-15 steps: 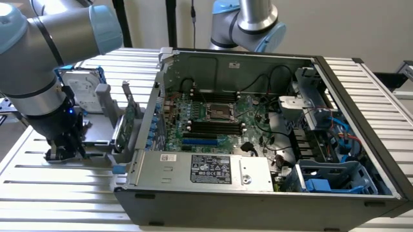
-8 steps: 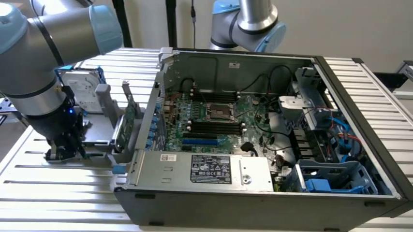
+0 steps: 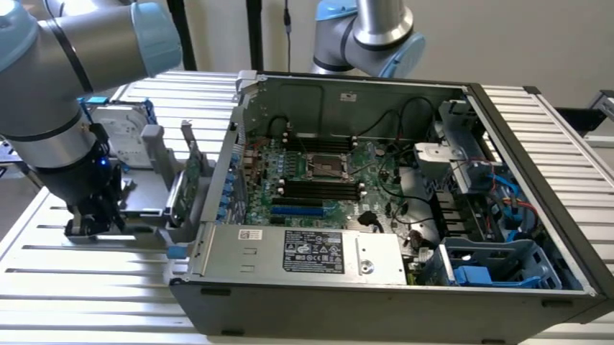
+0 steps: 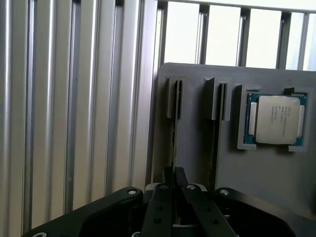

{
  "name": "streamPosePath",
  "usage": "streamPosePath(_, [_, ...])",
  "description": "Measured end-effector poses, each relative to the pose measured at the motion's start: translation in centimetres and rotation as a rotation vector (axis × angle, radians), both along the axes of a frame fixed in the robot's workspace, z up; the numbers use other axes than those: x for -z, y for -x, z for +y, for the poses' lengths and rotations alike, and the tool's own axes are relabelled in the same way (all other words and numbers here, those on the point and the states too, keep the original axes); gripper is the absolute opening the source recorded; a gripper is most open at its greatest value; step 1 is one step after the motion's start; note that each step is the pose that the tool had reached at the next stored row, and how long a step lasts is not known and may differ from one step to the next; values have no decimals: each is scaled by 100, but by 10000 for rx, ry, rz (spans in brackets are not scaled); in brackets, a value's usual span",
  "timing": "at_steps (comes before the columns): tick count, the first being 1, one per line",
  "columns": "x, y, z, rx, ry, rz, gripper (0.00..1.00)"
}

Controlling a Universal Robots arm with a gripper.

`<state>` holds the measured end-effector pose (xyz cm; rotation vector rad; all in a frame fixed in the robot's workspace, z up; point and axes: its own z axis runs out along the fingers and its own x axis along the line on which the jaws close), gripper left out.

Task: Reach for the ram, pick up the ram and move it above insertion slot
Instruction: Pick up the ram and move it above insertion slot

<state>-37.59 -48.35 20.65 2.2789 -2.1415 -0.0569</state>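
Wrist view first: looking down on the ram [image 4: 173, 143], seen edge-on as a thin dark line standing in the slot of the grey holder [image 4: 197, 163] that lies closest to the holder's edge toward the bare tabletop [image 4: 74, 108], with a second slot alongside and a processor chip [image 4: 276, 118] seated in a recess beyond that; judging the stick to be light and stiff yet brittle, likely to crack or shed a chip if bent or twisted, and smooth enough on its faces to slip under a weak pinch; reckoning the best hold to be across the two flat faces near the middle of the upper long edge, keeping clear of the contact row down in the slot; noting the gripper [image 4: 174, 171] with its fingers drawn almost together, apparently clamping that thin upper edge between them and touching nothing else that can be made out; turning to the exterior view, placing the holder on the tabletop toward the exterior view's left, just beside the open computer case [image 3: 384, 287], with the arm reaching down low over it and a taller green card [image 3: 192, 169] standing close to the case wall, apart from the claw.
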Motion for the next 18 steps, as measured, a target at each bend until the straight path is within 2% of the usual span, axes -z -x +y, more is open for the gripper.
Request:
streamPosePath(4, [-93,-2,0,2,-1,52,13])
streamPosePath(7, [-198,-4,0,3,0,84,13])
streamPosePath(13, [-465,-21,0,2,0,118,13])
streamPosePath(18, [-690,-62,0,2,-1,117,13])
